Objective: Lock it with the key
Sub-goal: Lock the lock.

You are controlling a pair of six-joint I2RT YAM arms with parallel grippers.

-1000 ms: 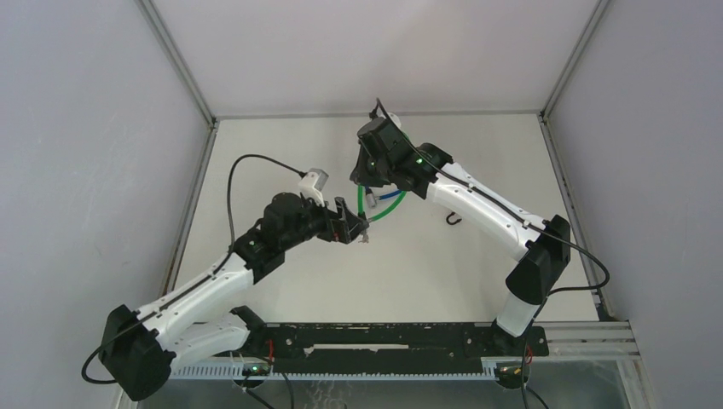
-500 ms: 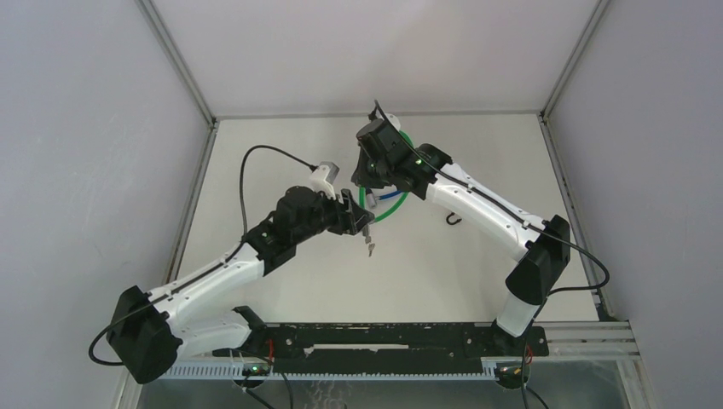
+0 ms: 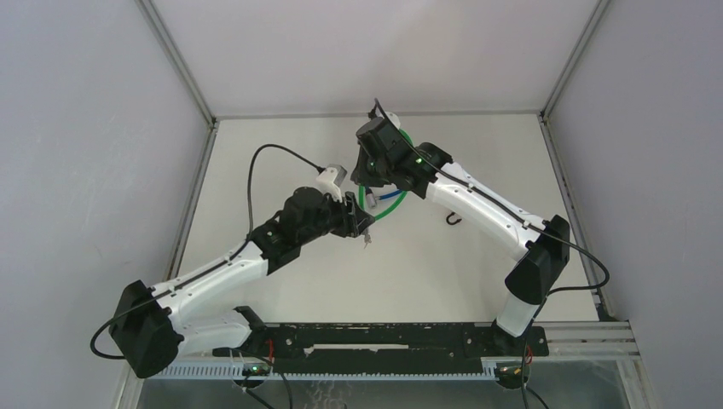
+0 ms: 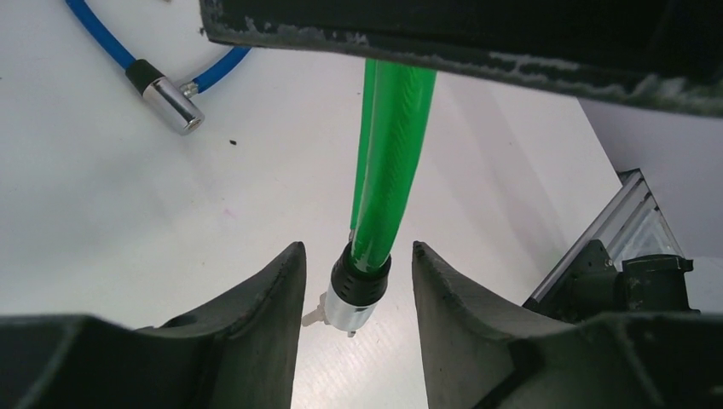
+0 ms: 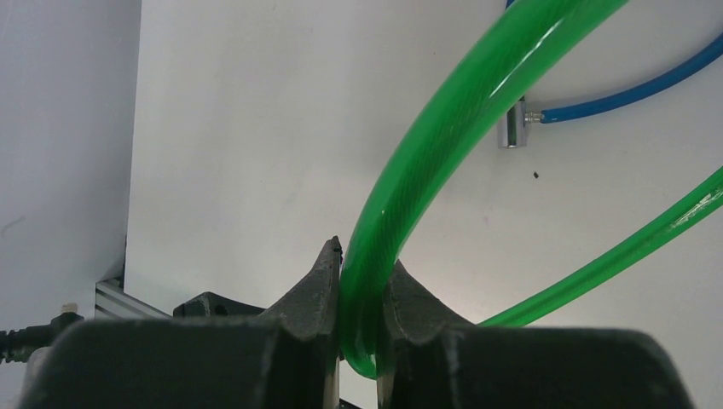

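Note:
A green cable lock [image 3: 376,202] hangs from my right gripper [image 3: 367,176], which is shut on the cable [image 5: 401,187] above the table. In the left wrist view the cable [image 4: 392,145] drops to a black collar and a silver lock end [image 4: 351,304], with a small pale key stub [image 4: 312,318] sticking out of its side. My left gripper [image 4: 355,249] is open, one finger on each side of the lock end, not touching it. In the top view my left gripper [image 3: 361,223] is just below the right one, and something small and metallic [image 3: 367,242] dangles under it.
A blue cable [image 3: 390,195] with a silver end [image 4: 171,104] lies on the white table under the green loop; it also shows in the right wrist view [image 5: 631,89]. A small black hook [image 3: 453,220] lies right of it. Grey walls close in both sides.
My left arm has shifted a little, closing in under the right gripper. The right arm holds still with the green cable.

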